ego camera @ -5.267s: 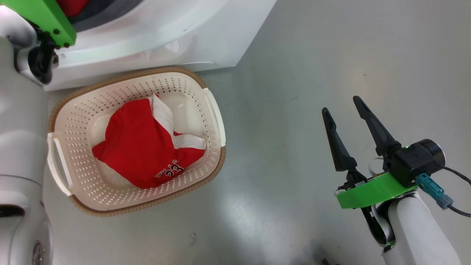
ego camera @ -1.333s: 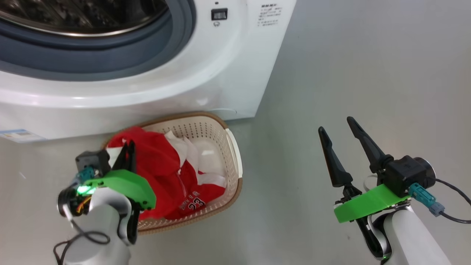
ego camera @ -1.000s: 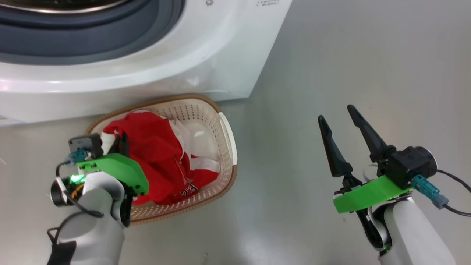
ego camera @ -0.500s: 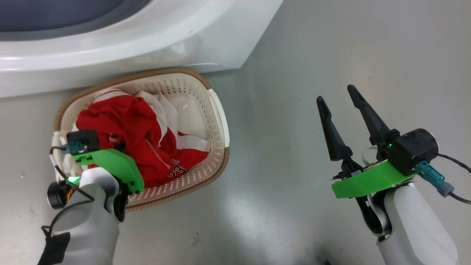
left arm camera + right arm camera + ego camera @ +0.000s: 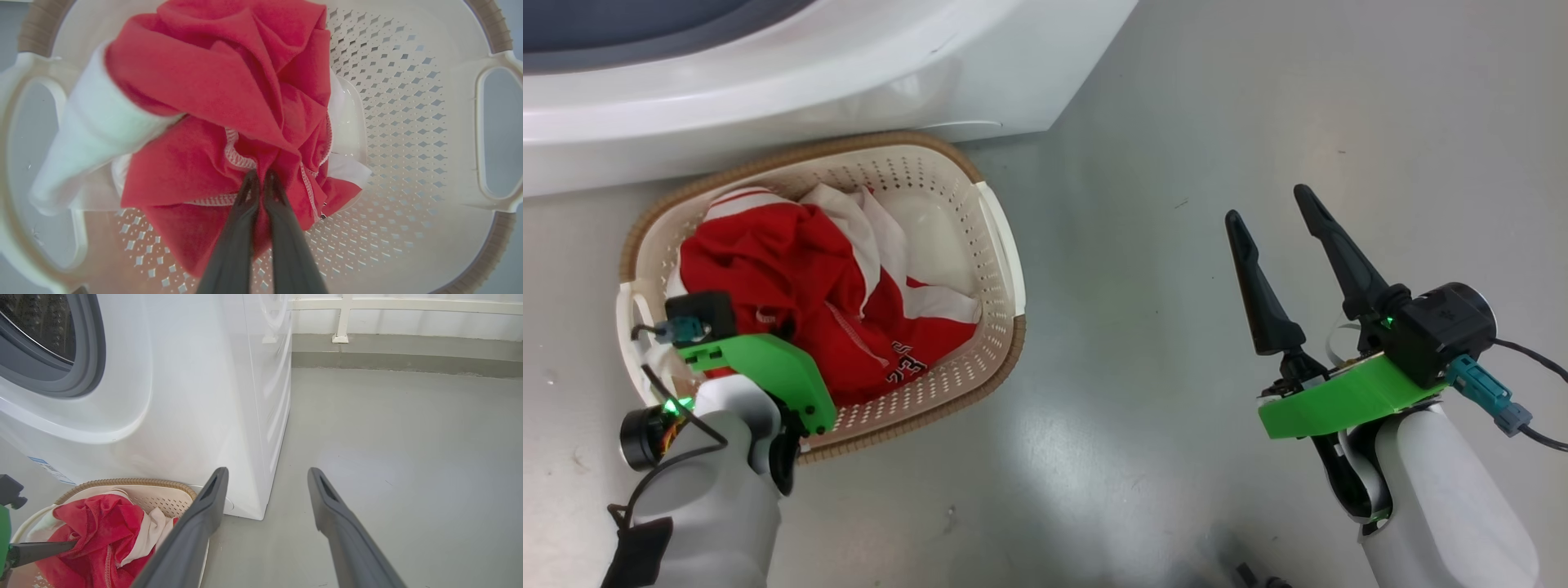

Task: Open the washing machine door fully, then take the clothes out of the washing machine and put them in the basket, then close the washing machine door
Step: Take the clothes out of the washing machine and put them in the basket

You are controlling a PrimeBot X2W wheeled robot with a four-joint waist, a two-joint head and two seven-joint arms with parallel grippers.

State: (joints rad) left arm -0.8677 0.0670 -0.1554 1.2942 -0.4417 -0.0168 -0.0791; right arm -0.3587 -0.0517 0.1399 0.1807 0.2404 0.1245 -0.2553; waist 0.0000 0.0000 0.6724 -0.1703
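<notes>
The cream basket stands on the floor in front of the white washing machine. Red and white clothes lie heaped in it, with a printed number showing at the near side. In the left wrist view my left gripper is shut, pinching a fold of the red clothes just above the basket's perforated bottom. My right gripper hangs open and empty over bare floor to the right of the basket. The washing machine's grey seal and steel drum stand uncovered. The washing machine door is out of view.
Grey floor stretches to the right of the machine and the basket. In the right wrist view a white railing and a low kerb run along the far wall. A blue label sits low on the machine's front.
The head camera has tilted down. My left arm came from the drum with a second red garment and has lowered it into the basket onto the first. The right gripper has stayed open.
</notes>
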